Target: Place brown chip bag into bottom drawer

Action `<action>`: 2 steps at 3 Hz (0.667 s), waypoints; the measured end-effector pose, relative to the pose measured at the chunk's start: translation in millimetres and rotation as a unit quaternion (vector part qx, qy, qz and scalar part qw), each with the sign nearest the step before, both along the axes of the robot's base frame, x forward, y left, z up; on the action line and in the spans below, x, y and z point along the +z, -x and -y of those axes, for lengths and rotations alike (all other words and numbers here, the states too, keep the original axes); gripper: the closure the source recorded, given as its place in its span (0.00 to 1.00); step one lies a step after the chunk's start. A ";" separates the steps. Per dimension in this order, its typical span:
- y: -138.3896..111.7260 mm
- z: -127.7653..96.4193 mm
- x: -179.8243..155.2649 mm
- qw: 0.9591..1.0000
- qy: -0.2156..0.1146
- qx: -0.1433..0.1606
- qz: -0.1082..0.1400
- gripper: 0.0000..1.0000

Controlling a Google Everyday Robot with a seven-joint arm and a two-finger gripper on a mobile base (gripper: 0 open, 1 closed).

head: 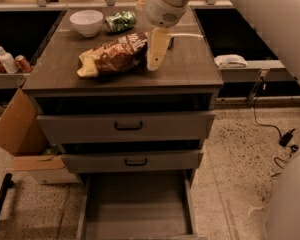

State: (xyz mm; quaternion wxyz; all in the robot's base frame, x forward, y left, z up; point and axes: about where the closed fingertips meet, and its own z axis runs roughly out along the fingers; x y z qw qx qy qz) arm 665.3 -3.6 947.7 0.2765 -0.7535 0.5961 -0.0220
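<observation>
Warm, dim light from above brightens the cabinet top [190,69]. My gripper [156,58], just beside the brown chip bag [115,56], shows pale, and the bottom drawer [137,209] sits in shadow.

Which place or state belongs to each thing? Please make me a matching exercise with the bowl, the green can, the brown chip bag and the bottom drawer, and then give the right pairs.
Things
1. white bowl
2. green can
3. brown chip bag
4. bottom drawer

Places or states
A. pulled open, below the two upper drawers
B. lying in the middle of the cabinet top, just left of the tool
C. at the back of the top, just right of the bowl
D. at the back left of the top

Pairs: 1-D, 2-C, 3-B, 4-A
</observation>
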 end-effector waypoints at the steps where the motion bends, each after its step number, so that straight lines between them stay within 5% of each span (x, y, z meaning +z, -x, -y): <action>1: -1.3 -9.1 -8.1 1.000 -0.001 0.008 -0.004 0.00; 2: -14.0 -36.3 -23.7 0.999 0.004 0.031 0.005 0.00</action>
